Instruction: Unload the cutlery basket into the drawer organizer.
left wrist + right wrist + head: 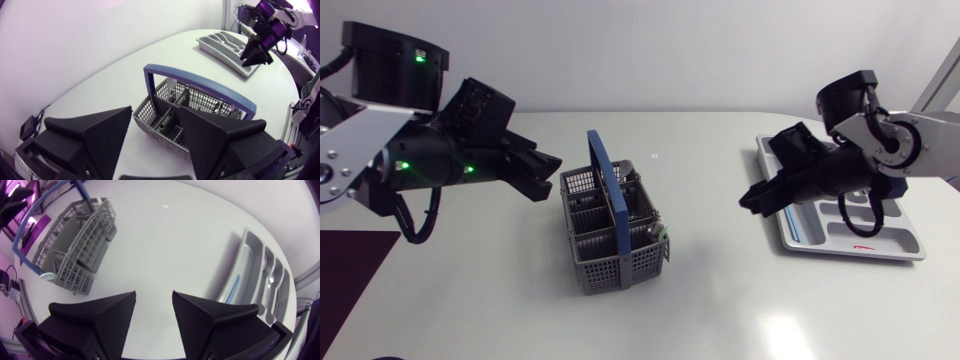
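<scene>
Jaws on the left gripper (pixel 155 114) stand wide, with nothing between them. Just ahead of its fingertips and a little below sits the cutlery basket (pixel 172 107), a grey mesh box split into compartments, apart from the gripper and upright on the white table (pixel 100 75). A blue hoop handle (pixel 200 81) arches over the basket from its near side to its far side. In the compartments on the far side of the handle lie dark metallic pieces (pixel 217 106), probably cutlery, though the mesh hides too much to say which kind.

Well beyond the basket, across a bare stretch of table, the right gripper (pixel 154 298) hangs above the tabletop, its jaws likewise spread and holding nothing. Close beside it lies the drawer organizer (pixel 260 272), a grey tray with several long compartments; from overhead the gripper is seen just off the tray's edge nearest the basket, pointing back towards the basket. In the tray's long outer compartment, the one nearest this gripper, lies a thin blue item (pixel 234 287). A pale piece (pixel 270 280) rests in a compartment further from the gripper. Overhead, a small red mark (pixel 863 248) shows on the tray's rim, at the edge nearest the head camera.
</scene>
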